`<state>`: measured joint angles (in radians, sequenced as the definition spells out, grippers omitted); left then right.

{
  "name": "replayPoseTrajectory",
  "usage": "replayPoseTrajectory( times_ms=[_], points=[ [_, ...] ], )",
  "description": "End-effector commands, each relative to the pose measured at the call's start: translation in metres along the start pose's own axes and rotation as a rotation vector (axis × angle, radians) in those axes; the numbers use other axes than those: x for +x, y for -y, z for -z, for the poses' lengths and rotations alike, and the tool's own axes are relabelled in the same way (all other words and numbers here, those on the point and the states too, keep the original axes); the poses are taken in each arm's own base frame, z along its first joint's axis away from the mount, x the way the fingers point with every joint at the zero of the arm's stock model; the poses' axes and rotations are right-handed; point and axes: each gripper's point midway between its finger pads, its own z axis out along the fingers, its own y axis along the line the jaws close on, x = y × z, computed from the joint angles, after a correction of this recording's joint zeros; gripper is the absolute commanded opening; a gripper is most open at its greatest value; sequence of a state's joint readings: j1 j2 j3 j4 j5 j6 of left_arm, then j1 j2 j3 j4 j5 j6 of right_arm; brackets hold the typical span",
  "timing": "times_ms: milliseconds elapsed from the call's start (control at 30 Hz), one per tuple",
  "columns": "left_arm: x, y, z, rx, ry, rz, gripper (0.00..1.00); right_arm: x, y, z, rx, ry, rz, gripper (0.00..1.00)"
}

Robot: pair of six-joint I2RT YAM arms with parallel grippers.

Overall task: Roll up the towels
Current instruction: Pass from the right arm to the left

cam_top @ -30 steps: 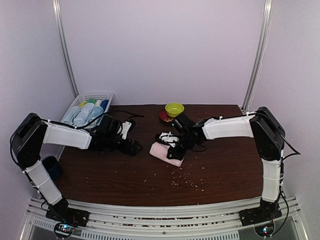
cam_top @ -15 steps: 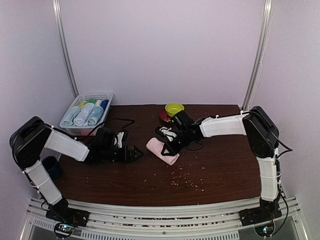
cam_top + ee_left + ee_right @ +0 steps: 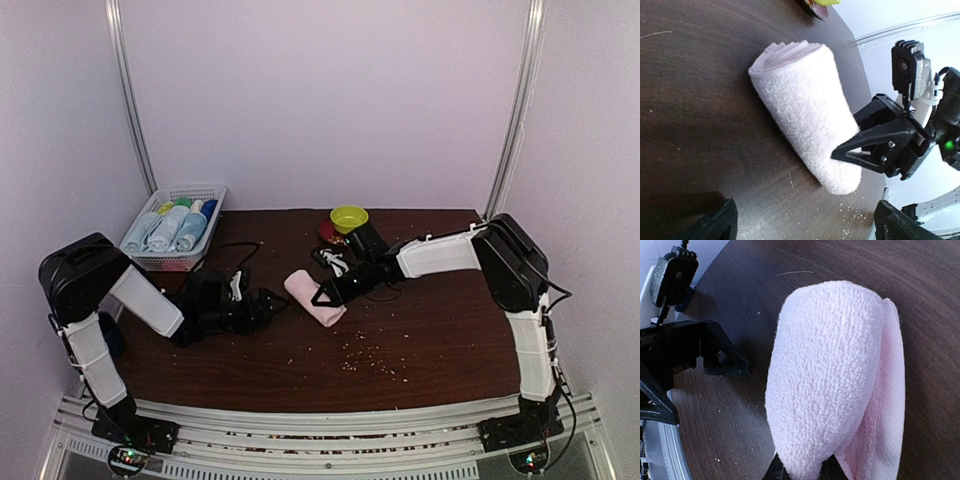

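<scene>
Closing stage of the rolling step: the pink towel lies as a tight roll near the middle of the table, aslant between the two arms, with its spiral end turned toward the back. The right gripper has its fingers drawn close on the cloth at the roll's right side, a pinch of towel caught between them. The left gripper sits low just beside the opposite flank, fingers spread wide and holding nothing. The roll looks complete, so the next move probably calls for a gentle release. The outer flap, seen loose along one edge in the right wrist view, could spring open if let go abruptly, and the open left fingers are placed to steady it. A white basket at the far left corner, well apart, holds rolled blue cloths; whether any still needs rolling cannot be told. If the roll is meant for that basket, the left arm lies across the path. A yellow bowl stands just behind the right arm, and crumbs dot the near side.
</scene>
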<state>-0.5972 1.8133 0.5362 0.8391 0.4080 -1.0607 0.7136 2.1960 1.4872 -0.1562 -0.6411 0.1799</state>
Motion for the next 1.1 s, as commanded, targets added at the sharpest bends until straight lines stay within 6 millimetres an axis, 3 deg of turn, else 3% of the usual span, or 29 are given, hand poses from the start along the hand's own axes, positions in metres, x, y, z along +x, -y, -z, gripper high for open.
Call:
replayPoseTrajectory(
  times_ms=[0, 367, 1067],
  points=[
    [-0.005, 0.02, -0.009, 0.13, 0.032, 0.118, 0.98, 0.088, 0.026, -0.04, 0.0, -0.199, -0.21, 0.0],
    [-0.006, 0.013, -0.036, 0.078, 0.043, 0.266, 0.91, 0.071, 0.016, -0.049, -0.003, -0.112, -0.262, 0.0],
    [-0.013, -0.019, -0.06, -0.021, 0.079, 0.35, 0.67, 0.091, -0.012, -0.066, -0.034, -0.167, -0.178, 0.0]
  ],
)
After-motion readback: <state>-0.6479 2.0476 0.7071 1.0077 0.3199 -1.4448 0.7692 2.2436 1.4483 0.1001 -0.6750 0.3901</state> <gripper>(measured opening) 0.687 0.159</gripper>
